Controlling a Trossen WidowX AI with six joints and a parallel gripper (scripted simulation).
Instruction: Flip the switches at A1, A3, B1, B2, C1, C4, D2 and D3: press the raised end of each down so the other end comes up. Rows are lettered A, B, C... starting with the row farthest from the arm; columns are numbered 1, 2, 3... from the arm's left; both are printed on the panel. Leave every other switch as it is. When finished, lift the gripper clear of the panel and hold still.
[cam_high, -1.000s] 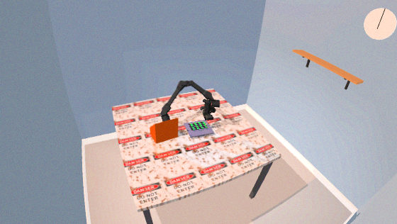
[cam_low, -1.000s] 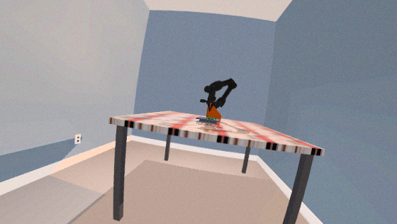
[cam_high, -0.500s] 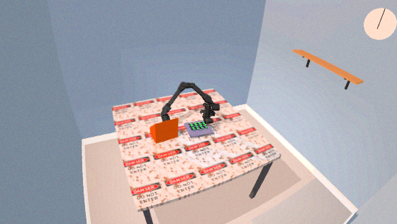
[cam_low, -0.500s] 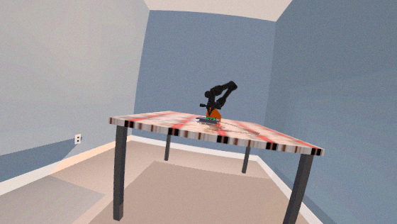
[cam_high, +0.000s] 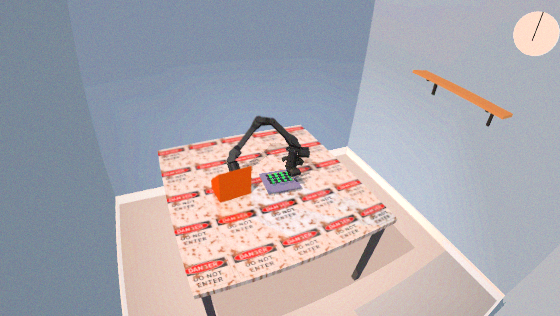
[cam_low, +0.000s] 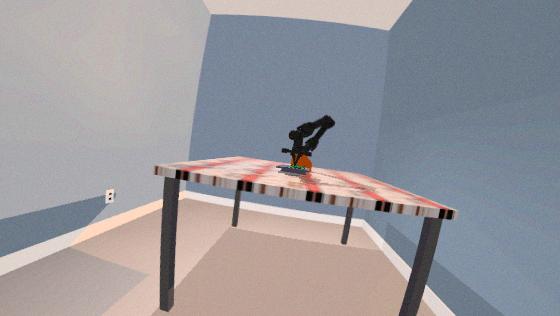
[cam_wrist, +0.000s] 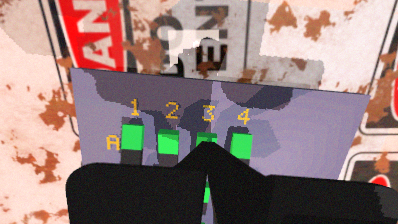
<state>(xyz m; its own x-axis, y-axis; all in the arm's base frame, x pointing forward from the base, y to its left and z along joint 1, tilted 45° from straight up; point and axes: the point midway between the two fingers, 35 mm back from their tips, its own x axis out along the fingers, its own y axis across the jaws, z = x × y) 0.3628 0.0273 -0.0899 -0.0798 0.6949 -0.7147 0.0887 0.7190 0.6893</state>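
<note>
The fingers (cam_high: 294, 172) (cam_low: 295, 165) are pressed together at switch A3 (cam_wrist: 206, 137) on the panel (cam_high: 284, 188) (cam_low: 292, 172) (cam_wrist: 310, 135); if they are lowered off-centre, neighbouring A2 (cam_wrist: 168, 143) or A4 (cam_wrist: 241, 146) could be flipped by mistake.

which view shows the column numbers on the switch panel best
The wrist view: it looks closely at the panel, so 1 to 4 read plainly above row A. The top view shows the whole panel small, its green switch ends visible but no legible numbers; the exterior view catches it nearly edge-on, numbers unreadable.
</note>
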